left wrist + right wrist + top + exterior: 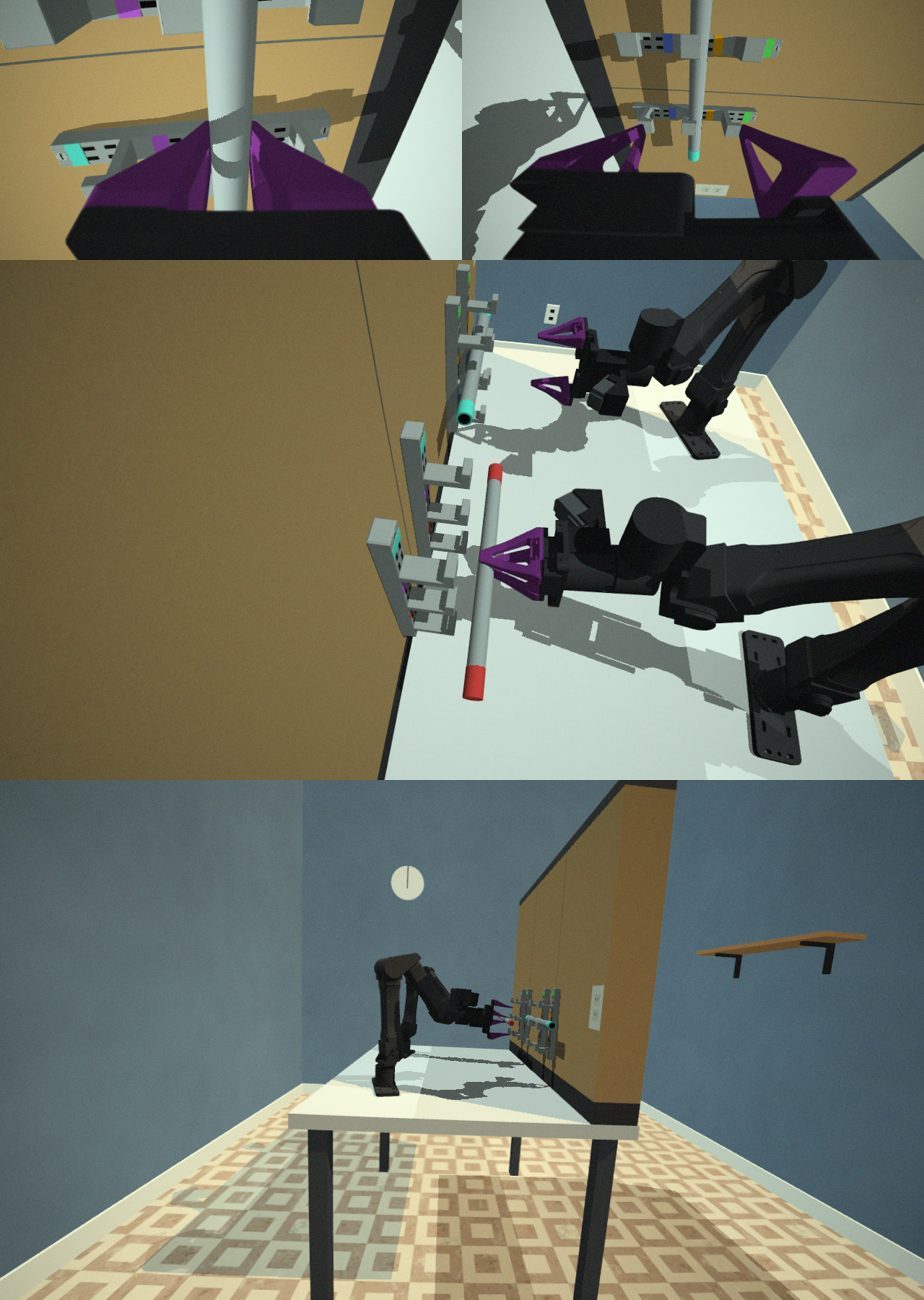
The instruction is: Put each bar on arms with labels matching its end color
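Left gripper (pixel 483 556) (pixel 509 1021) (pixel 230 123): fingers clamped on the gray bar with red ends (pixel 483 602) (pixel 510 1022) (pixel 232 72), one finger on each side of its shaft, between the painted ends. The bar is held in the air above the table (pixel 548 712) (pixel 388 1119) (pixel 426 144) (pixel 516 72), in front of the left rack (pixel 385 563) (pixel 523 999) (pixel 137 128). In the top view it is apart from the hooked rack arms.

Right gripper (pixel 535 359) (pixel 511 1020) (pixel 692 126): fingers wide apart, nothing between them. It stands in front of the right rack (pixel 452 344) (pixel 555 1038) (pixel 730 43), away from the bar there.

The bar with teal ends (pixel 474 376) (pixel 540 1021) (pixel 698 79) lies across the middle pair of arms of the right rack, the pair with orange labels (pixel 718 45). Green labels (pixel 769 48) mark the upper pair, blue labels (pixel 668 43) the lower. Teal labels (pixel 397 544) (pixel 76 155) mark the upper pair on the left rack; purple labels (pixel 159 144) mark its middle pair.

Placement: neither bar is on its matching pair. Both racks are mounted on the tan wall panel (pixel 193 518) (pixel 594 941) (pixel 72 90) (pixel 787 83).
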Controlling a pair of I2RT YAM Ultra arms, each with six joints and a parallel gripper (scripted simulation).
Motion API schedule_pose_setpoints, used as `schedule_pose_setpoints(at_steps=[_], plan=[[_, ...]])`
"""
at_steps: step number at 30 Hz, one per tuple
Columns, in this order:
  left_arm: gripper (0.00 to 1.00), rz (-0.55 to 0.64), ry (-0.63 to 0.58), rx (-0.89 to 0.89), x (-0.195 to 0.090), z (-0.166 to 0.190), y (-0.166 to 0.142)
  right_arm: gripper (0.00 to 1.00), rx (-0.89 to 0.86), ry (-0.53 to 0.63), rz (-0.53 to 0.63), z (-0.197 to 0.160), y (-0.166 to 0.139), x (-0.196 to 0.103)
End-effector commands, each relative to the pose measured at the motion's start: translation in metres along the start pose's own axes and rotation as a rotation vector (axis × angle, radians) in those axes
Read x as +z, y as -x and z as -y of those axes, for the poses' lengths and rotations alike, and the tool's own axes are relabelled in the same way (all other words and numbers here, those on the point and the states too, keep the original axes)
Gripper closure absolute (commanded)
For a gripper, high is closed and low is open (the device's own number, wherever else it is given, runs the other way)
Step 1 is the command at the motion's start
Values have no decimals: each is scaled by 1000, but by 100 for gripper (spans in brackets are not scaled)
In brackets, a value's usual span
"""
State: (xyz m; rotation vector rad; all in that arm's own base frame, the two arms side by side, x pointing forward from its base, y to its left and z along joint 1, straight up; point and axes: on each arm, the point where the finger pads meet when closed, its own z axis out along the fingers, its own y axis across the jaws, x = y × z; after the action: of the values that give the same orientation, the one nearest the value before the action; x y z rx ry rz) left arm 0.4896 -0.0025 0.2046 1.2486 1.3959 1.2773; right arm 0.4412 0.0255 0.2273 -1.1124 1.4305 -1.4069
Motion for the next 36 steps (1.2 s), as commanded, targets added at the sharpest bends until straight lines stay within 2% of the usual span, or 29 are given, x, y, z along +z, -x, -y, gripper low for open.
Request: schedule_pose_setpoints(at_steps=[1,36], plan=[[100,2,121,-37,0,-32,0,0,27,-37,5,10,3,-1],[100,2,121,-37,6,-7,-1,0,27,-37,5,10,3,-1]])
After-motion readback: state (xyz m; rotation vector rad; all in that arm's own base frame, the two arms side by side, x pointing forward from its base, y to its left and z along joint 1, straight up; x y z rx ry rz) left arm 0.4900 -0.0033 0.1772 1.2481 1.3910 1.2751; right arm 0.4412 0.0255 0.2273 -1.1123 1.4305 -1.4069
